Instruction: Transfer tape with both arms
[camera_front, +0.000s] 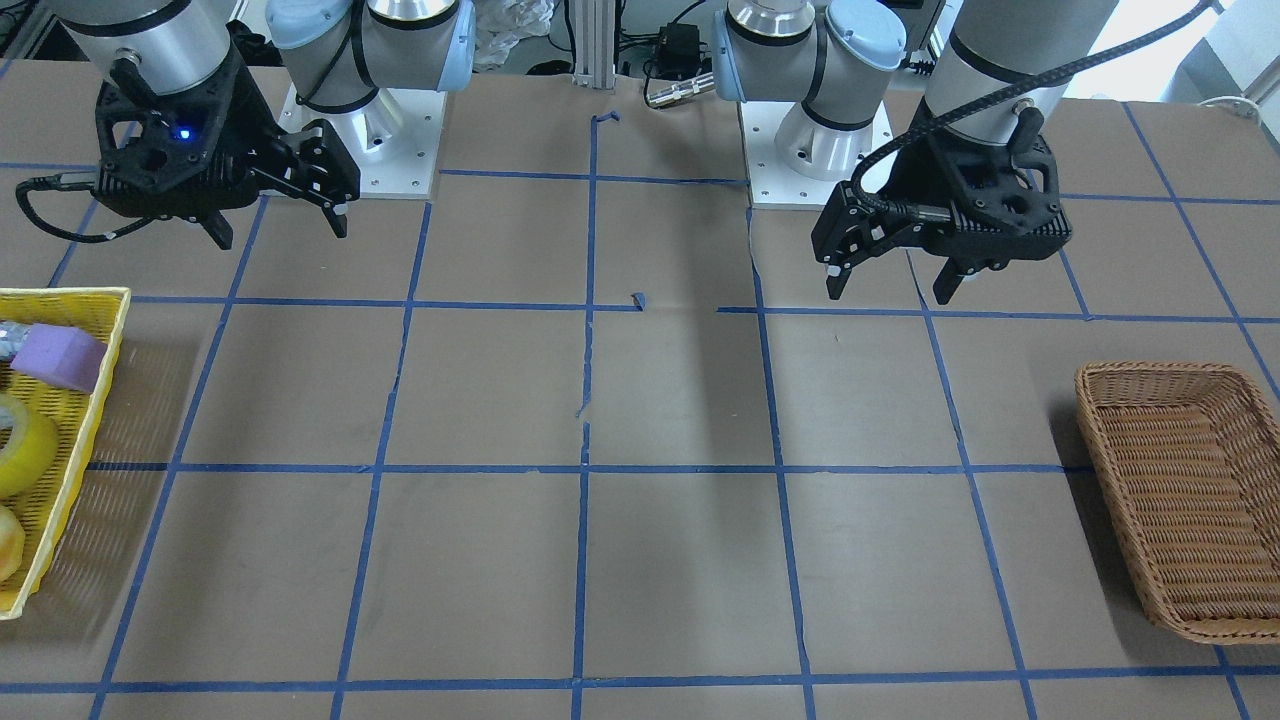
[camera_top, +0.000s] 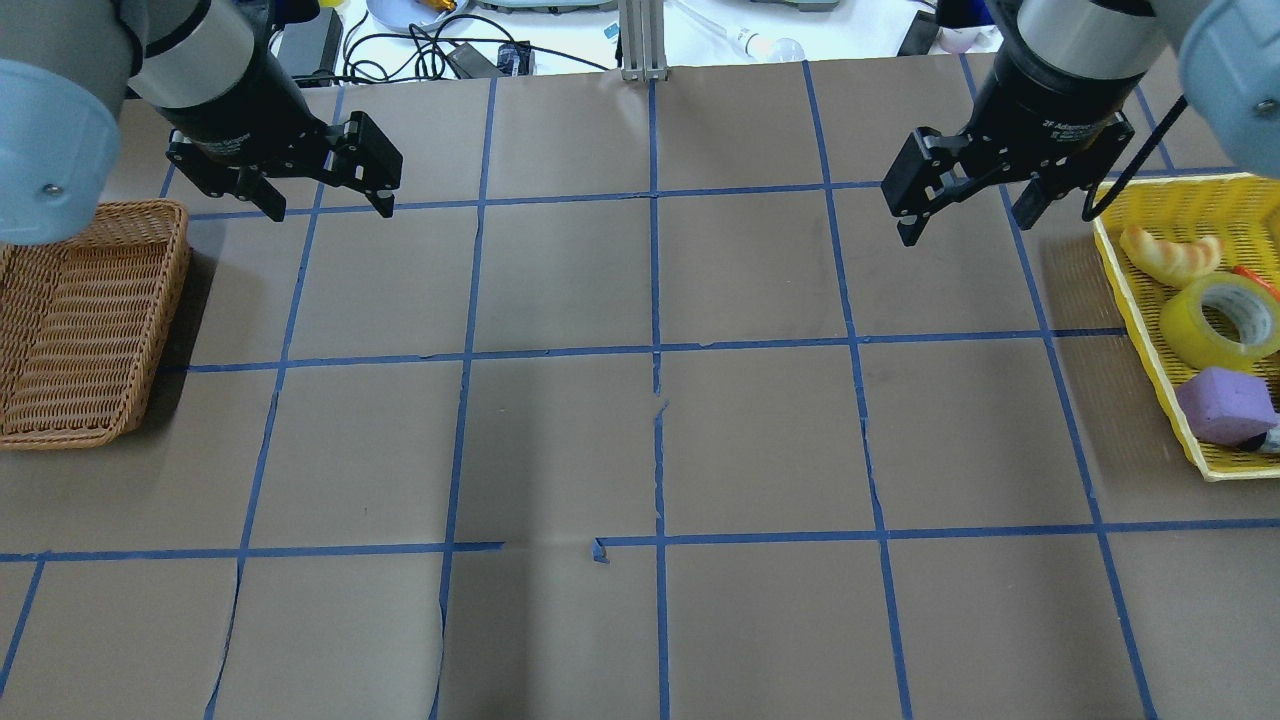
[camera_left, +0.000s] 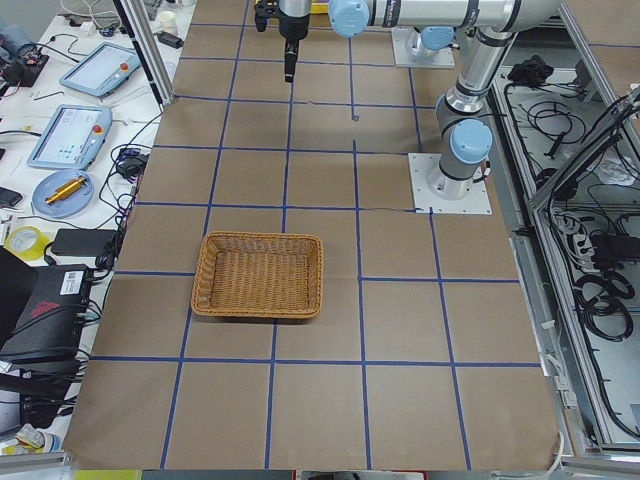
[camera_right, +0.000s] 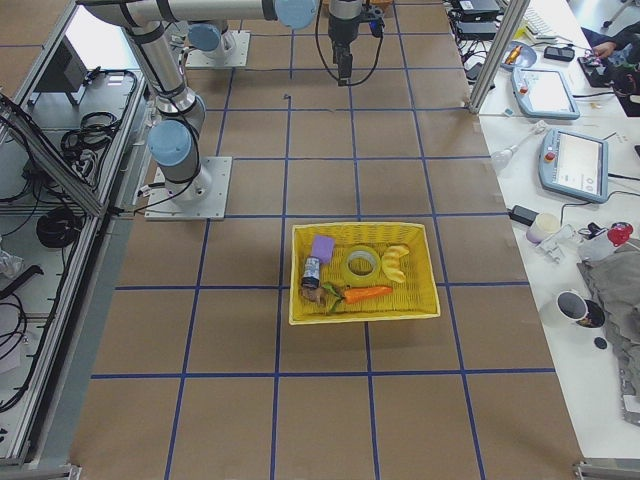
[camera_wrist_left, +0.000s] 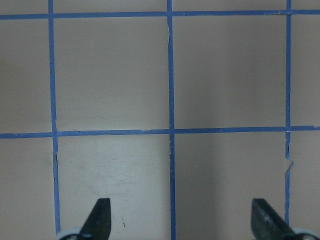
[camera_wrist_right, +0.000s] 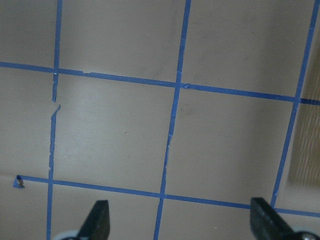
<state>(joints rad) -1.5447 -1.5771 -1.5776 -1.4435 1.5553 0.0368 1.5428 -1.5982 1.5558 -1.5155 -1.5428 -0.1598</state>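
The roll of translucent yellow tape (camera_top: 1222, 320) lies flat in the yellow basket (camera_top: 1140, 330) at the table's right end. It also shows in the front view (camera_front: 20, 445) and the right side view (camera_right: 361, 263). My right gripper (camera_top: 962, 230) hangs open and empty above the table, to the left of the basket and apart from the tape; it also shows in the front view (camera_front: 281, 238). My left gripper (camera_top: 330, 210) hangs open and empty above the table near the wicker basket, also in the front view (camera_front: 888, 295). Both wrist views show only bare table between the spread fingertips (camera_wrist_left: 100, 212) (camera_wrist_right: 100, 212).
An empty brown wicker basket (camera_top: 150, 330) sits at the table's left end. The yellow basket also holds a purple foam block (camera_top: 1225, 405), a pale yellow-orange rounded object (camera_top: 1170, 255) and an orange carrot-like thing (camera_right: 365, 293). Blue tape lines grid the brown table.
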